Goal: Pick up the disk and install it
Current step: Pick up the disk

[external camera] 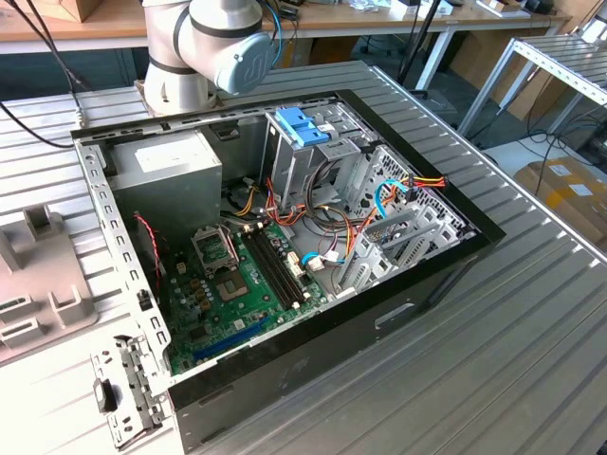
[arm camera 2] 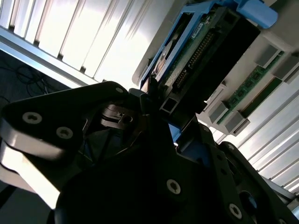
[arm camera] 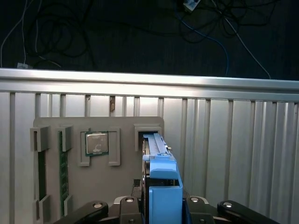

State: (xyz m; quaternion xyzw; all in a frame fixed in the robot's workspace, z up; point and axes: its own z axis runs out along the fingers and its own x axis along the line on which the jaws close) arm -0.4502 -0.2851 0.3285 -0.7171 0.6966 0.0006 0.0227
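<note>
The disk [arm camera: 161,179] stands on edge with its blue plastic rail toward the camera. It is held between the fingers of my gripper [arm camera: 162,207], which is shut on it. Its far end lines up with an empty slot in the grey parts holder [arm camera: 126,128] below; I cannot tell whether it touches the slot. In the second wrist view the disk [arm camera 2: 196,51] shows its green circuit board and blue rail, with the dark gripper links below it. In the exterior view, the open computer case [external camera: 285,237] lies on the table with a grey drive cage with blue clips [external camera: 302,128] at its back.
The parts holder carries a processor chip [arm camera: 96,143] and a memory stick [arm camera: 62,168]. It also shows at the exterior view's left [external camera: 38,275]. The arm's base [external camera: 204,47] stands behind the case. Cables, a motherboard [external camera: 237,284] and a grey power-supply box [external camera: 175,161] fill the case.
</note>
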